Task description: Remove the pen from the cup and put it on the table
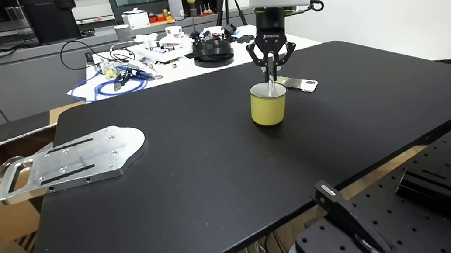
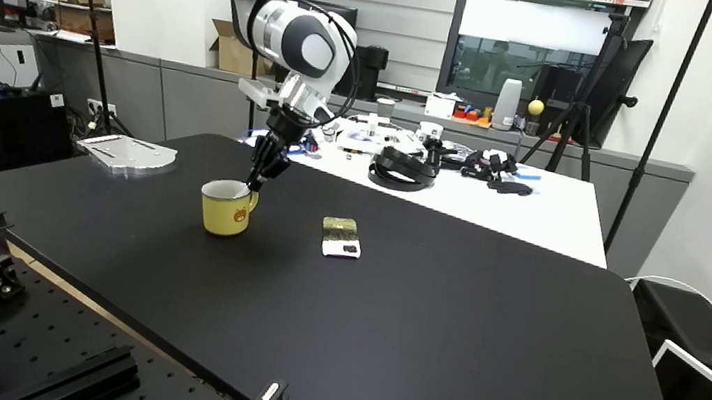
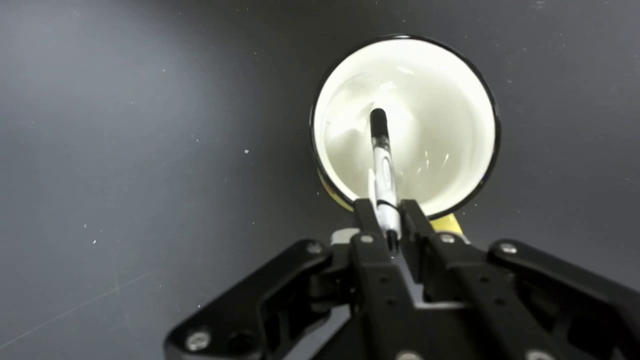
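- Far left in an exterior view, a metal plate (image 1: pixel 80 158) overhangs the black table (image 1: pixel 199 192).
- Next, the yellow cup (image 1: pixel 269 107), upright, the pen (image 3: pixel 385 177) reaching down inside.
- I have the gripper (image 3: pixel 388 206) at its rim, jaws almost together, pinching the pen's upper part.
- Further right, a flat oblong object (image 1: pixel 302 84).

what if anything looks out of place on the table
The silvery metal plate: its handle end juts past the edge of the black table instead of lying fully on it, so it may get knocked. The yellow cup stands upright.
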Motion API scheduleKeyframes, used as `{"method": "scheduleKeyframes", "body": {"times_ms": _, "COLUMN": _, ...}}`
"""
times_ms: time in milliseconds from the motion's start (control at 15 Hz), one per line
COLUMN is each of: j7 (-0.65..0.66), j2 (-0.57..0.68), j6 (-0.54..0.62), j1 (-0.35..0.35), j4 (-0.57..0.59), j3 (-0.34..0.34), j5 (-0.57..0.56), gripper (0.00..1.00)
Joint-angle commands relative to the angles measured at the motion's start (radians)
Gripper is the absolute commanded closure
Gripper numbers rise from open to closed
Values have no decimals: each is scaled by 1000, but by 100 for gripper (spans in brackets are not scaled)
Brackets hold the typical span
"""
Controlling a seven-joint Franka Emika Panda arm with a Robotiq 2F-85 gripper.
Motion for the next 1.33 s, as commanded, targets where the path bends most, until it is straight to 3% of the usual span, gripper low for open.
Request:
{"method": "scheduleKeyframes", "body": {"times_ms": 0, "j7": 34, "j2": -25, "j6": -28, "j1": 6, "j4": 2, "j3": -10, "j5": -4, "gripper": 96}}
{"method": "scheduleKeyframes", "body": {"times_ms": 733, "j7": 25, "j2": -167, "j6": -70, "j1": -10, "j4": 48, "j3": -30, "j5": -18, "gripper": 96}}
{"method": "scheduleKeyframes", "body": {"times_ms": 1267, "j7": 12, "j2": -140, "j6": -63, "j1": -94, "j4": 26, "j3": -111, "j5": -33, "gripper": 96}}
